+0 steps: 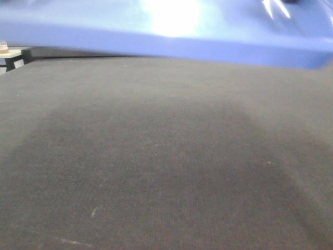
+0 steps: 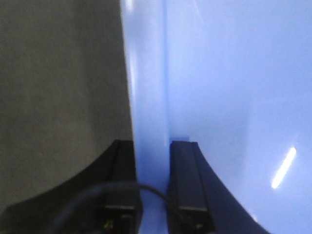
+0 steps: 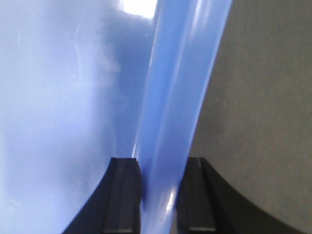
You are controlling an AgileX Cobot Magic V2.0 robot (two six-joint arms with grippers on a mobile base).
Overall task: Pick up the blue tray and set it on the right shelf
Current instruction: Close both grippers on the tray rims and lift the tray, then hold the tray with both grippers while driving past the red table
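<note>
The blue tray (image 1: 171, 31) fills the top of the front view, lifted above dark grey carpet. In the left wrist view my left gripper (image 2: 152, 146) is shut on the tray's left rim (image 2: 148, 87), one finger outside and one inside the tray. In the right wrist view my right gripper (image 3: 161, 163) is shut on the tray's right rim (image 3: 180, 87), again one finger on each side. The tray's glossy inside (image 2: 234, 78) shows light glare. The right shelf is out of view.
Dark grey carpet (image 1: 166, 156) covers the floor below the tray. A pale piece of furniture with a dark leg (image 1: 11, 54) shows at the far left edge of the front view.
</note>
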